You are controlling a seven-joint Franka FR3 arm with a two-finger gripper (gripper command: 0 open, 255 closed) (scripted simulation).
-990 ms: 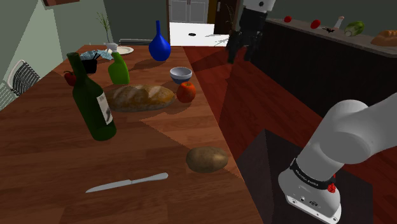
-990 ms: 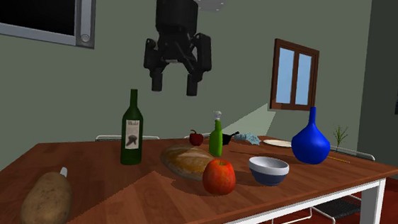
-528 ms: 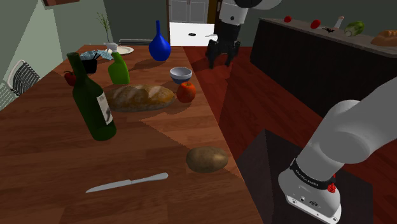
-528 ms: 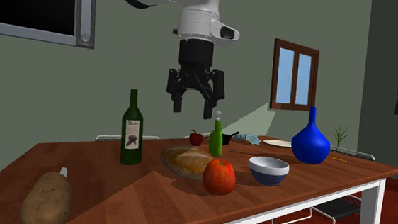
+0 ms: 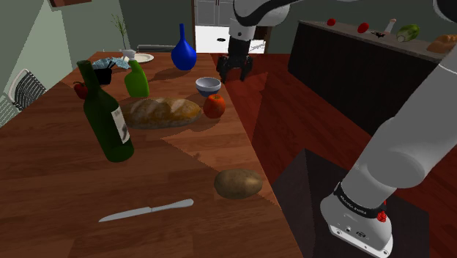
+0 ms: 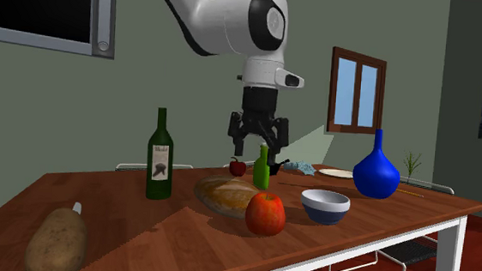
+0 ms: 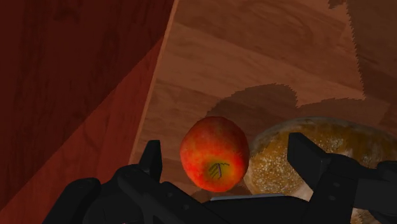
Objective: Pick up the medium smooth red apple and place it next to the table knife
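Wooden table [image 5: 44, 183] looks crowded: gripper [image 5: 233, 69] hangs wide open above the apple [image 5: 214, 105]. With bread [image 5: 160, 111] just beside it, a finger could hit the bread.

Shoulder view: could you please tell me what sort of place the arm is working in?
Most likely a dining room or kitchen-diner in a house: a long wooden table carries a bread loaf and a wine bottle, and a dark counter with food on it runs along one side.
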